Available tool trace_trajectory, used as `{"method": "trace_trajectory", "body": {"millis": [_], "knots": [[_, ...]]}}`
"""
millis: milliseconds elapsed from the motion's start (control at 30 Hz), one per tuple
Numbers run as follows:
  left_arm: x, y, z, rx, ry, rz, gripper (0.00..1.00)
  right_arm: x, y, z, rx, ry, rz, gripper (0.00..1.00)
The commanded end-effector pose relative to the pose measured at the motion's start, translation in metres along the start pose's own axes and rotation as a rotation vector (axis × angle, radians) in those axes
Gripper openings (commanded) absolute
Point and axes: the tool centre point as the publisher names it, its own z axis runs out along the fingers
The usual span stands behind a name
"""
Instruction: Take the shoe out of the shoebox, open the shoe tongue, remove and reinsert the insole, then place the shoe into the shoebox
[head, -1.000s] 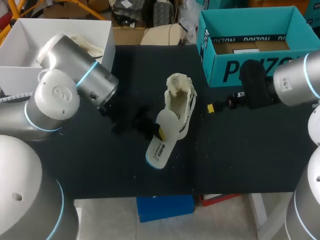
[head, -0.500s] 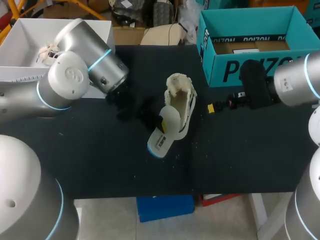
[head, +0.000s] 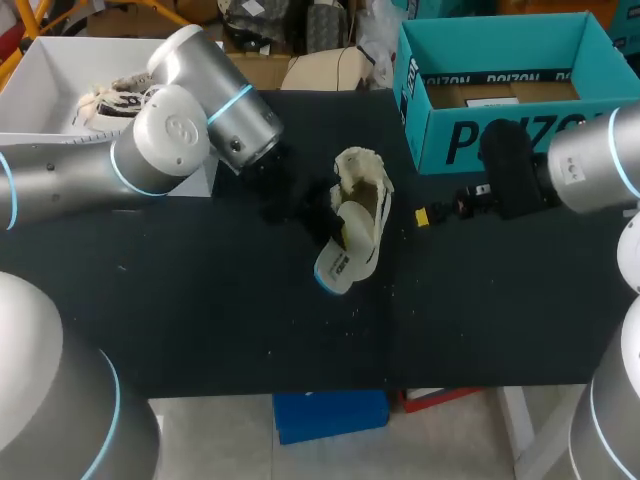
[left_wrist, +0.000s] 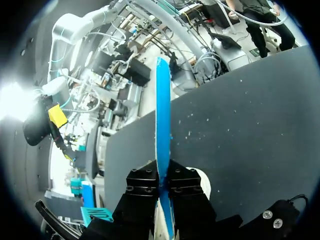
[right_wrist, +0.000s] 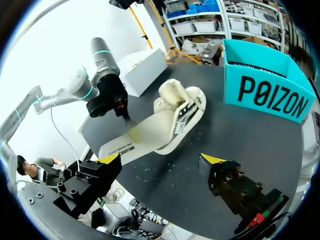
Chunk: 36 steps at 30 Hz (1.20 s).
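Shows, at the centre of the head view, a cream shoe (head: 365, 190) on the black table (head: 200, 320), toe toward the top of the frame, opening turned up to the camera, tongue bunched at the far end. Sits close to the open teal shoebox (head: 500, 140) at the upper right. Slanting out of the opening toward the lower left: the white insole (head: 335, 262) with a blue edge, upper end over the shoe, lower end up in the air above the table.

Reaching in from the left side of the frame: the left gripper (head: 332, 228), clamped on the insole from both sides, just beside the shoe. From the left wrist, black fingers of the left gripper (left_wrist: 164, 185) pressed together on the insole (left_wrist: 162, 115), held edge-on and rising straight ahead.

At the right of the frame: the right gripper (head: 425, 214), just right of the shoe, in front of the shoebox. From the right wrist, the right gripper (right_wrist: 161, 159) spread wide over the table, with the shoe (right_wrist: 177, 107) and insole (right_wrist: 132, 140) ahead and the shoebox (right_wrist: 265, 95) off to one side.

Upper left of the head view: a white box (head: 40, 150) with something pale and laced inside.
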Motion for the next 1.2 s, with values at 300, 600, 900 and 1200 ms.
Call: {"method": "trace_trajectory", "body": {"millis": [300, 600, 900, 1200], "knots": [[0.002, 0.044, -0.004, -0.024, -0.030, -0.024, 0.00, 0.001, 0.001, 0.000, 0.003, -0.002, 0.001, 1.00], [-0.009, 0.064, -0.001, -0.072, -0.053, -0.028, 0.31, 0.001, 0.001, 0.000, 0.003, -0.002, 0.001, 1.00], [-0.015, 0.034, -0.011, -0.049, -0.005, 0.008, 0.39, 0.001, 0.001, 0.000, 0.003, -0.002, 0.001, 1.00], [-0.009, -0.010, -0.009, 0.028, 0.109, 0.041, 0.34, 0.001, 0.001, 0.000, 0.003, -0.002, 0.001, 1.00]]}}
